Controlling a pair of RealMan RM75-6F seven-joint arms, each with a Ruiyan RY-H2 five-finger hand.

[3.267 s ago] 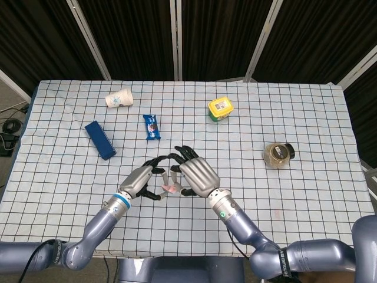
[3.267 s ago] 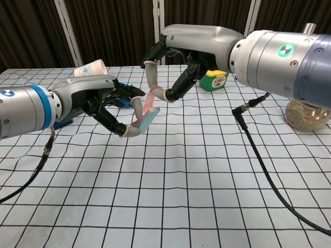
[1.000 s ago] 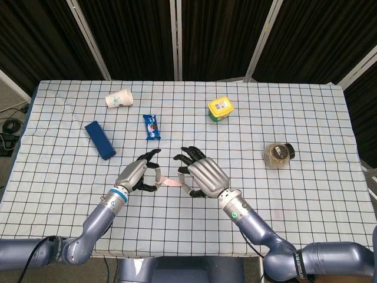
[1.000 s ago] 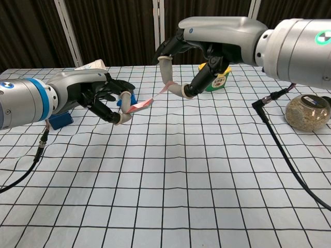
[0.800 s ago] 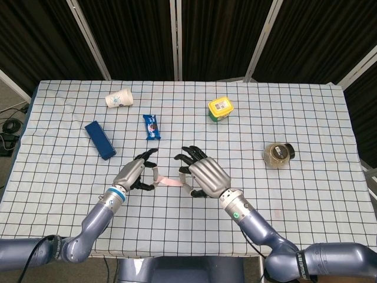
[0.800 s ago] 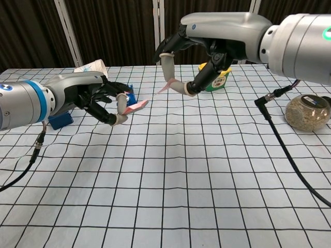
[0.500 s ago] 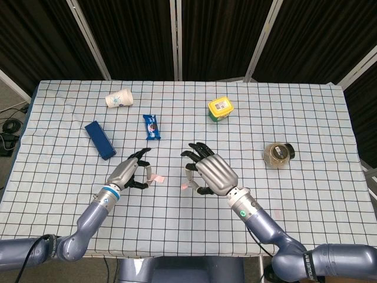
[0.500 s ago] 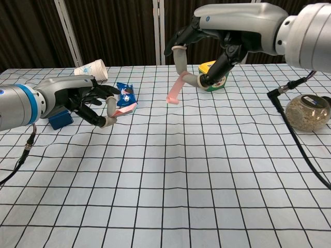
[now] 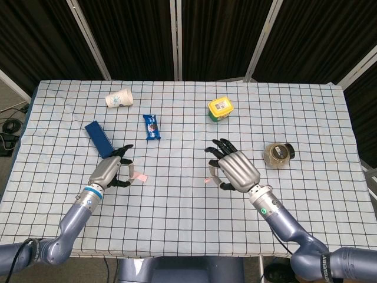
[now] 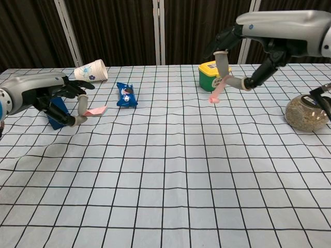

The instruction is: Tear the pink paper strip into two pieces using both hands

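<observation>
While dark curtains [image 9: 212, 35] back the checked cloth [image 9: 194, 224], the left hand [image 9: 109, 171] pinches one pink piece [image 10: 95, 110] and the right hand [image 9: 237, 169] pinches the other piece [image 10: 216, 93], well apart, both above the cloth.

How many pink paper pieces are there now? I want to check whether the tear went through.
2. One pink piece is pinched by the left hand; the other pink piece hangs from the right hand.

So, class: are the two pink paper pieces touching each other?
Apart. The chest view shows the left piece and the right piece far apart, each held by a different hand.
</observation>
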